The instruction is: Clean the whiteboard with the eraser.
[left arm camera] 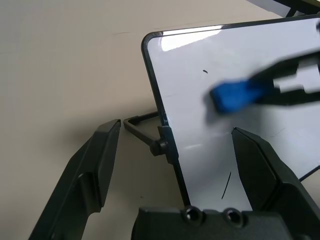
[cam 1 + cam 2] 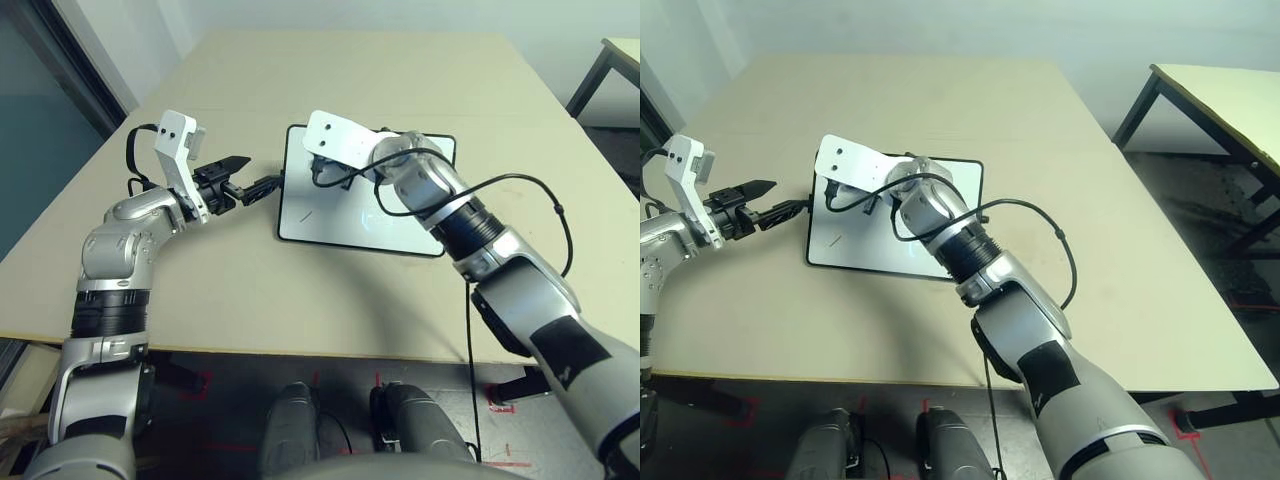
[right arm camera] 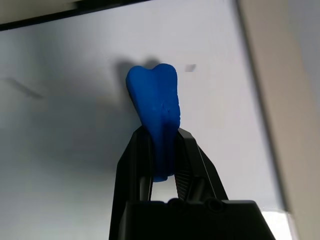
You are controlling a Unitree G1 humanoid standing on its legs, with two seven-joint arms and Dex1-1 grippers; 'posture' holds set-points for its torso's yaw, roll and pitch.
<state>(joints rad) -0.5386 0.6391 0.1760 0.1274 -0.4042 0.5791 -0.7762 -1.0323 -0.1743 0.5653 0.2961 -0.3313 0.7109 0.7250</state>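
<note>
The whiteboard lies flat on the tan table, and a short dark stroke and a small dot mark it near its left side. My right gripper is shut on the blue eraser, whose free end is just above the board's white surface. From the left wrist view the eraser shows over the board. My left gripper is open at the board's left short side. Its fingers stand wide on either side of the frame and its black knob.
The tan table extends well beyond the board on all sides. A black cable loops off my right forearm over the table's right part. A second table stands off to the right, across a gap of floor.
</note>
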